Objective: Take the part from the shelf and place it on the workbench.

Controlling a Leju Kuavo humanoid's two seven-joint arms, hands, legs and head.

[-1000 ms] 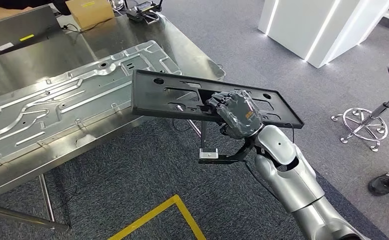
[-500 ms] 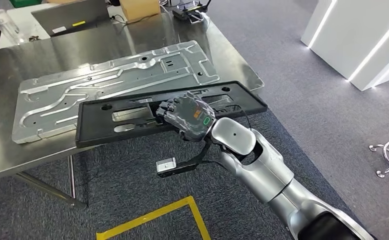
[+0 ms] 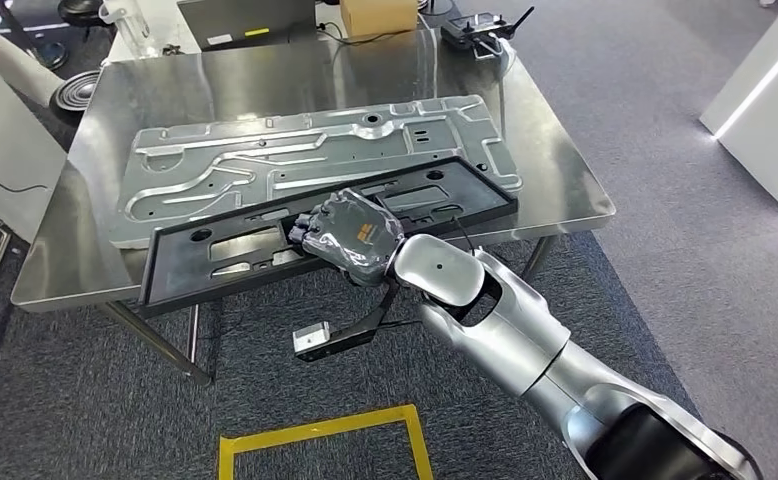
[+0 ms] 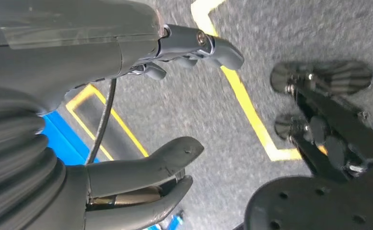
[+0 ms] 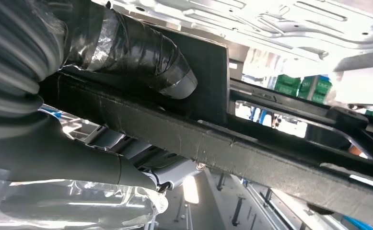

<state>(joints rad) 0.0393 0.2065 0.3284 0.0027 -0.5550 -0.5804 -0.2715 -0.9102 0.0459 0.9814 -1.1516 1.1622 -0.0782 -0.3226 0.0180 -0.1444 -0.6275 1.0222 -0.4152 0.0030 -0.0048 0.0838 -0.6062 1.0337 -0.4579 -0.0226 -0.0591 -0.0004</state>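
Observation:
A long black plastic frame part with several cut-outs is held by my right hand, which grips its near long edge around the middle. The part hangs over the front edge of the steel workbench and partly overlaps a large pressed metal panel lying there. In the right wrist view the black part runs across the picture, with the thumb on one face and the fingers on the other. My left hand hangs over the grey carpet with its fingers apart and nothing in it.
At the workbench's far edge lie a cardboard box, a laptop and a black controller. A yellow floor marking lies on the carpet near me. A white cabinet stands to the right.
The whole view has swung, so the workbench now sits more squarely ahead. My right hand still grips the black part, which now reaches further over the bench edge and the metal panel.

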